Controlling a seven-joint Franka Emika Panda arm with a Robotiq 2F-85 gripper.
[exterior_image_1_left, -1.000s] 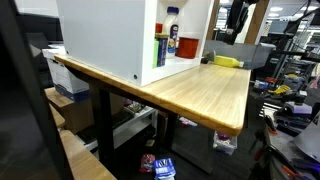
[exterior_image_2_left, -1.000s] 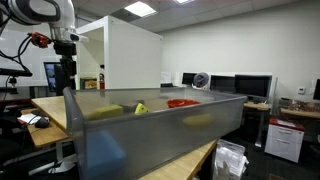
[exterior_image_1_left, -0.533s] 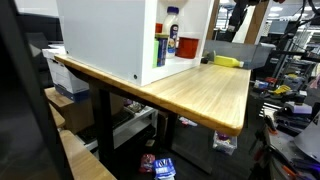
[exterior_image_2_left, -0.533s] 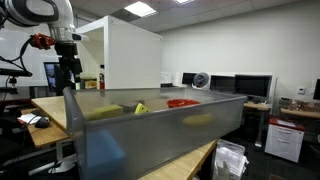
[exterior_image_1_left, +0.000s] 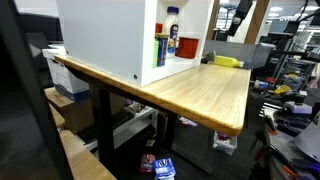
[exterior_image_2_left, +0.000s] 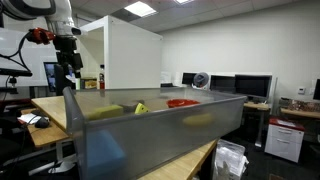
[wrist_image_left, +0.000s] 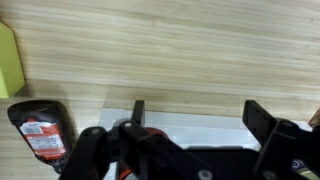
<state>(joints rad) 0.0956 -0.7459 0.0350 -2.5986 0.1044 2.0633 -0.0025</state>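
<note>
Wrist view shows bottle (wrist_image_left: 40, 132) with unreadable red label.

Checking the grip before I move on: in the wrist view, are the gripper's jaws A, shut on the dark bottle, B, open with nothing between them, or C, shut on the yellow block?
B: the gripper has its fingers apart over the wooden table, the dark bottle lying off to one side.
</note>
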